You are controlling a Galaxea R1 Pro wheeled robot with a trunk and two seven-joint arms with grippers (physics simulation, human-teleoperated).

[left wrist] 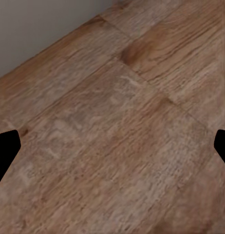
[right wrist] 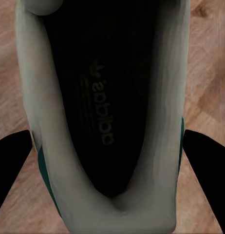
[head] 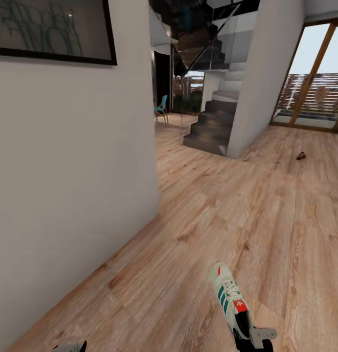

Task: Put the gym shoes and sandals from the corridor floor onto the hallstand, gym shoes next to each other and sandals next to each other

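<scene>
- at the far left of the head view a framed picture [head: 52, 29] hangs high on a white wall [head: 71, 171] that runs along the left side of the corridor
- the left gripper [head: 70, 348] peeks in at the bottom edge near that wall; in the left wrist view its two dark fingertips [left wrist: 5, 153] sit at opposite edges, spread wide apart with nothing between them but the corridor floor [left wrist: 117, 136]
- further back, past the wall's corner, a teal chair [head: 161, 108] stands near a dark staircase [head: 213, 127]
- the light brown wood planks of the floor [head: 227, 215] stretch through the middle of the scene
- a gym shoe [head: 230, 298] is in the right gripper [head: 252, 340] at the lower centre-right, toe pointing away from the robot (white with teal stripes and a red tongue patch)
- in the right wrist view the shoe's dark opening [right wrist: 100, 97] faces the camera, and the dark fingers [right wrist: 12, 165] sit on either side of the heel, pinching it
- a small dark brown object [head: 301, 156], too far off to identify, lies on the floor towards the right
- a glass door with a wooden frame [head: 310, 78] closes the far right
</scene>
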